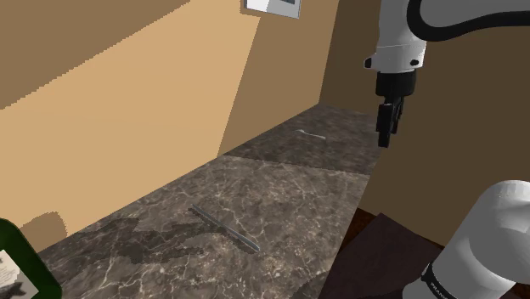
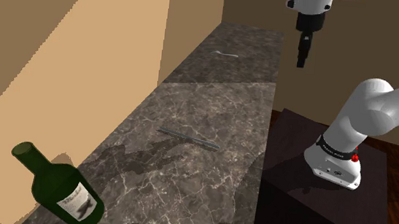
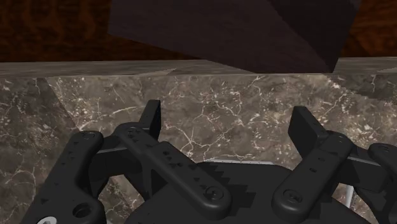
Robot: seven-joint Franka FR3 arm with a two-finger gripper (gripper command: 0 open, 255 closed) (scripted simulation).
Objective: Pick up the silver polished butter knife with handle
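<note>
A slim grey butter knife (image 1: 226, 228) (image 2: 189, 137) lies flat on the dark marble counter (image 1: 280, 187) (image 2: 213, 109), about midway along it. My black gripper (image 1: 386, 129) (image 2: 302, 57) hangs high over the counter's far part, near the edge beside the stand, well away from the knife. In the wrist view the gripper (image 3: 229, 124) is open, its two fingers (image 3: 151, 118) standing wide apart over bare marble with nothing between them.
A small pale utensil (image 1: 312, 135) (image 2: 226, 54) lies at the counter's far end. A green wine bottle (image 2: 57, 186) (image 1: 21, 270) stands upright at the near end. A tan wall (image 1: 127, 102) runs along the counter, and the dark stand (image 2: 316, 197) borders its other edge.
</note>
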